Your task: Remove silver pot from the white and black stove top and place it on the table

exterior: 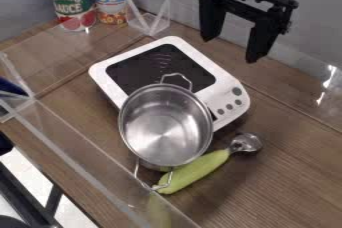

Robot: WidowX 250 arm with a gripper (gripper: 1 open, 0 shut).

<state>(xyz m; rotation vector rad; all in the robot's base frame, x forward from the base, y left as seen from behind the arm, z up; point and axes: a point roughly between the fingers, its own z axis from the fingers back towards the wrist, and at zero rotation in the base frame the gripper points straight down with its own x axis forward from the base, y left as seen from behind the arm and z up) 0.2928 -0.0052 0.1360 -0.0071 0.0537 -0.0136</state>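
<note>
Round shiny steel silver pot (167,124), empty, sits on the near corner of the flat white stove top (171,77) with black glass centre, its rim overhanging the stove's front edge. One small wire loop handle shows at the far rim. Just beside the pot, on the brown wood-grain table (287,162), lies a small metal scoop with yellow-green handle (211,164). Black gripper (235,38) hangs above the stove's far side, pointing down, fingers spread wide, holding nothing, well clear of the pot. Two labelled food cans (91,0) stand at the far left corner behind the clear acrylic wall (80,137).
</note>
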